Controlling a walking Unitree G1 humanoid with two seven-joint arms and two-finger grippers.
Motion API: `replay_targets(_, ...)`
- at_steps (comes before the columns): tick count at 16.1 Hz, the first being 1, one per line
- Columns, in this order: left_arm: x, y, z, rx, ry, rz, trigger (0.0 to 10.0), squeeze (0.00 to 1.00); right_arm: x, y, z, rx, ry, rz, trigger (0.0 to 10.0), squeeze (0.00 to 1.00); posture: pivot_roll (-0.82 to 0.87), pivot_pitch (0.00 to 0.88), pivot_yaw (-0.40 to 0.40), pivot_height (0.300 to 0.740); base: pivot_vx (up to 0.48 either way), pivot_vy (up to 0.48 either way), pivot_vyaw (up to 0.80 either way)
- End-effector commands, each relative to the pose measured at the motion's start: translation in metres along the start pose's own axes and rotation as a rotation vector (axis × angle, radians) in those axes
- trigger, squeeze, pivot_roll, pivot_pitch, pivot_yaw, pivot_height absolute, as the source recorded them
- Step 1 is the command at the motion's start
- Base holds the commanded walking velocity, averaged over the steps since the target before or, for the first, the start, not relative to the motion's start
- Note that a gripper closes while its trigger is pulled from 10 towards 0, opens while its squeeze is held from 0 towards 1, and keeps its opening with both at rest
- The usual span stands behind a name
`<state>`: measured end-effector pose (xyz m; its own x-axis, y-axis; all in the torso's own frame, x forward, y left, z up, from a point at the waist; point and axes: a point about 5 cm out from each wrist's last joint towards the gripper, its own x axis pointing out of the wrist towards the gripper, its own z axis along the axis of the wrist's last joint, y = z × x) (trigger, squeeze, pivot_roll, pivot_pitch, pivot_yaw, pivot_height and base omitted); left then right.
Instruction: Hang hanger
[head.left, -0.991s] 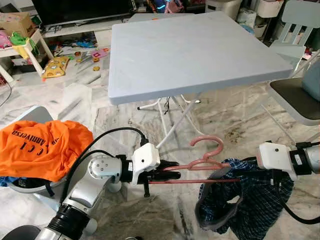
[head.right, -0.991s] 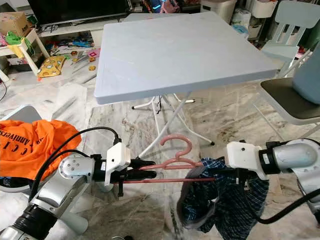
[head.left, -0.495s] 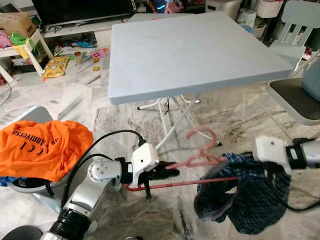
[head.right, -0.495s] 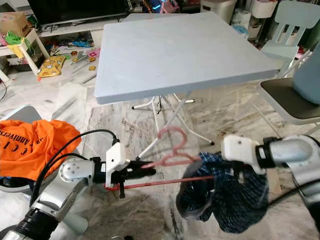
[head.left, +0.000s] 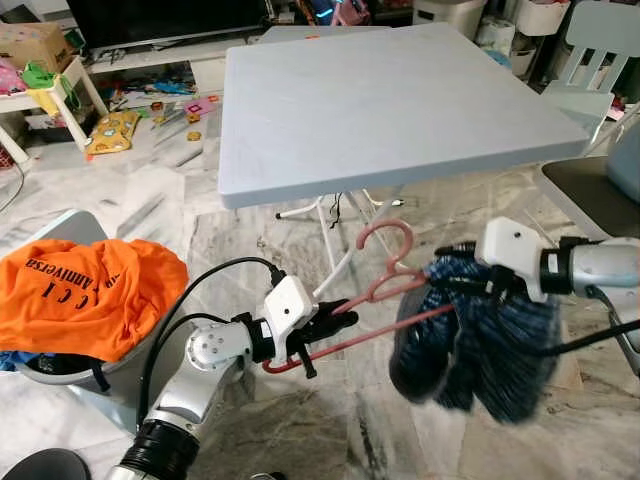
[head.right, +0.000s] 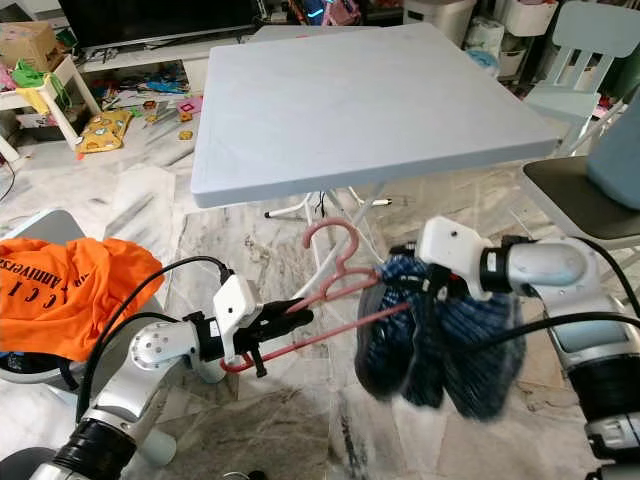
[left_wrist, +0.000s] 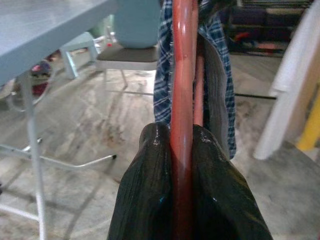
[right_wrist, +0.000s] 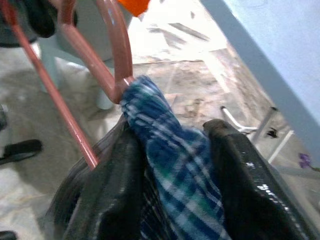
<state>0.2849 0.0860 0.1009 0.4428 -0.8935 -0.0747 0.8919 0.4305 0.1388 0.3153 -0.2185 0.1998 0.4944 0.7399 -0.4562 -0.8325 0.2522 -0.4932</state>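
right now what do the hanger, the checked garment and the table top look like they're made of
Hanger: probably moulded plastic, pinkish red, smooth with a slight sheen, rounded one-piece hook. Checked garment: soft woven cloth, likely cotton, blue plaid; it droops and bunches in folds. Table top: pale grey, matt, likely moulded plastic, with a thick rounded edge; the material underneath can't be told.

Silver arms, white wrist blocks, black cables, black fingers (left_wrist: 155, 200).

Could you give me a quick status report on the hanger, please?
Left gripper shut on pink hanger. Right gripper shut on blue checked shorts, draped over hanger's far end. Grey table just ahead.
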Motion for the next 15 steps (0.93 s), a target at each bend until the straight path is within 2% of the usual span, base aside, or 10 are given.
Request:
replay_targets(1,-0.005,0.010,0.001,0.000,-0.012,0.077,0.0,0.00,0.003,-0.005,0.014,-0.041,-0.039,-0.015,10.0,1.00,-0.20,0.072,0.042,0.740,0.000,0.000,0.00)
replay_targets(3,-0.003,0.015,0.002,0.015,-0.019,0.126,0.0,0.00,0.009,-0.005,0.012,-0.057,-0.032,-0.045,10.0,1.00,-0.20,0.072,0.044,0.740,0.000,0.000,0.00)
replay_targets(5,-0.002,0.019,0.003,-0.002,-0.036,0.166,0.0,0.00,0.011,-0.012,0.010,-0.073,-0.005,-0.132,10.0,1.00,-0.20,0.071,0.045,0.740,0.000,0.000,0.00)
replay_targets(6,-0.002,0.020,0.003,0.000,-0.037,0.172,0.0,0.00,0.013,-0.015,0.015,-0.064,-0.018,-0.194,10.0,1.00,-0.20,0.070,0.049,0.740,0.000,0.000,0.00)
replay_targets(8,-0.002,0.021,0.003,0.000,-0.041,0.178,0.0,0.00,0.016,-0.011,0.013,-0.033,-0.011,-0.246,10.0,1.00,-0.20,0.074,0.053,0.740,0.000,0.000,0.00)
replay_targets(9,-0.002,0.021,0.005,0.001,-0.045,0.178,0.0,0.00,0.018,-0.009,0.009,-0.004,0.000,-0.279,10.0,1.00,-0.20,0.076,0.055,0.740,0.000,0.000,0.00)
replay_targets(10,0.000,0.022,0.007,0.005,-0.054,0.176,0.0,0.00,0.025,-0.003,0.000,0.065,0.021,-0.345,10.0,1.00,-0.20,0.077,0.055,0.740,0.000,0.000,0.00)
replay_targets(13,0.000,0.023,0.009,0.008,-0.059,0.184,0.0,0.00,0.036,0.011,-0.011,0.126,0.074,-0.411,10.0,1.00,-0.20,0.080,0.060,0.740,0.000,0.000,0.00)
replay_targets(15,-0.002,0.026,0.006,0.011,-0.039,0.205,0.0,0.00,0.035,0.009,-0.024,0.228,0.134,-0.576,10.0,1.00,-0.20,0.083,0.062,0.740,0.000,0.000,0.00)
